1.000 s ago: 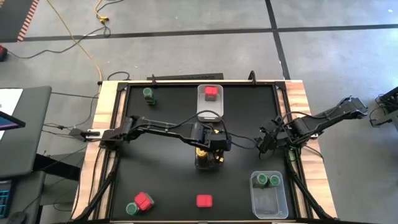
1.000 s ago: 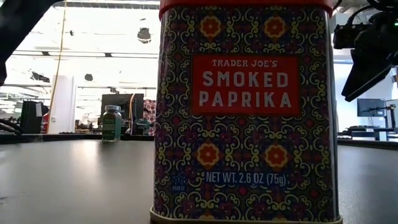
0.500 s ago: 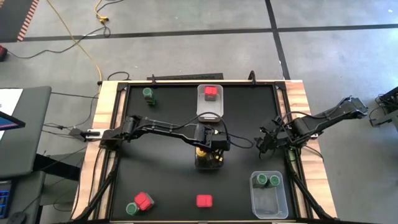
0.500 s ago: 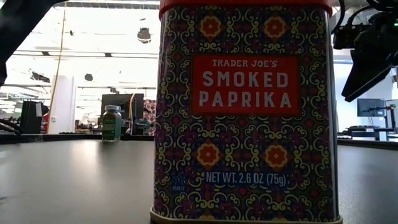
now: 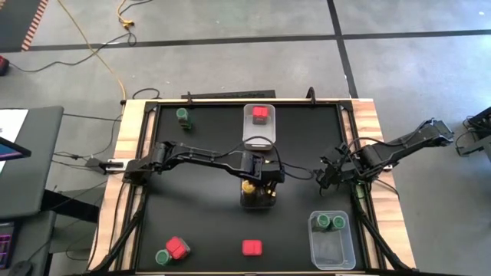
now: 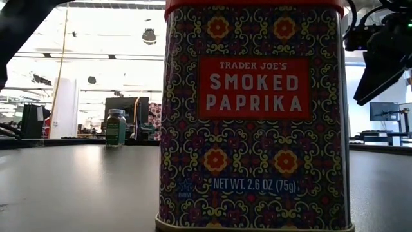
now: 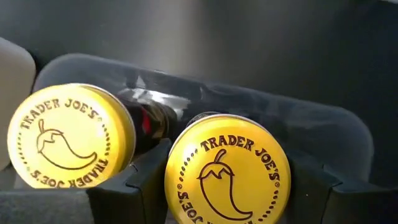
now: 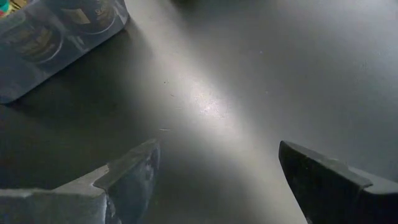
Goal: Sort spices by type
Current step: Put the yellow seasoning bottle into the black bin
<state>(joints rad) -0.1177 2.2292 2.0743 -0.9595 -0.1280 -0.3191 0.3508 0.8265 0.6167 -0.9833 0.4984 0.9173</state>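
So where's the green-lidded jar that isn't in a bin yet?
Two are loose in the high view: one green-lidded jar stands at the table's far left corner, another at the near left beside a red square-topped container.

Spices [image 5: 251,247] scattered; some binned.

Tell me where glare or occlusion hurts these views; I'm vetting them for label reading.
Right wrist view: a bright glare streak crosses the black table. Low view: the smoked paprika tin fills the frame, hiding most else. Left wrist view: yellow lids read sharp.
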